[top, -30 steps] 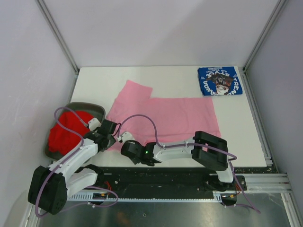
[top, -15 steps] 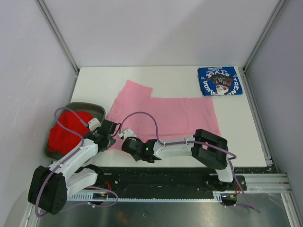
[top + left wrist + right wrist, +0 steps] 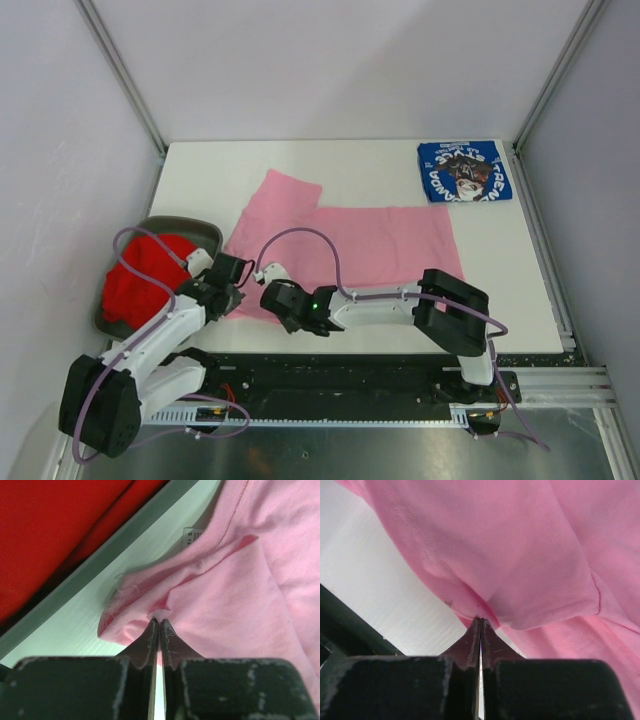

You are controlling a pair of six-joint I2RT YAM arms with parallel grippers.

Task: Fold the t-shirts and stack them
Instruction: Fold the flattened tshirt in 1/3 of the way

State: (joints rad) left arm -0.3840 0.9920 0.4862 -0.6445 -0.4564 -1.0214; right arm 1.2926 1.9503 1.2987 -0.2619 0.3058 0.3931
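Since a second ago the left end effector [image 3: 158,622] and the right end effector [image 3: 480,621] have both closed, and the elbow of the right arm has shifted to the right. The left one now pinches a small fold at the near left corner of the pink shirt [image 3: 350,245]. The right one grips the near hem of the same shirt, just beside the left one. The pink shirt lies spread on the table [image 3: 380,165]. The blue shirt [image 3: 464,171] lies folded at the far right corner. The red shirt [image 3: 140,280] sits in the bin [image 3: 200,228] at the left.
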